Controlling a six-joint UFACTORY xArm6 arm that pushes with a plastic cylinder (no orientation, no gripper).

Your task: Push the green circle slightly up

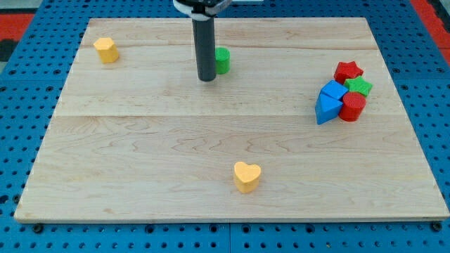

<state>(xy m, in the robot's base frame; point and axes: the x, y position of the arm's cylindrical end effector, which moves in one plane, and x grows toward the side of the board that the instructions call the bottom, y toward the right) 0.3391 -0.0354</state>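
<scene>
Green circle (223,60) lies near the top edge of the wooden surface (140,161), partly hidden by the rod; my tip (207,79) touches its lower left side; the tool, a plain rod, grasps nothing; yellow heart (247,176) sits near the bottom edge; red, green and blue blocks cluster at the right edge.

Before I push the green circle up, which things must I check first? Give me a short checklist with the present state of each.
1. Green circle visible: ok, partly hidden by the rod.
2. My tip next to the circle: ok, at its left and slightly below.
3. Tip directly below the circle for an upward push: not ok.
4. Tip touching the circle: cannot tell.
5. Board has room above the circle: ok.
6. Yellow block away from the path: ok.
</scene>
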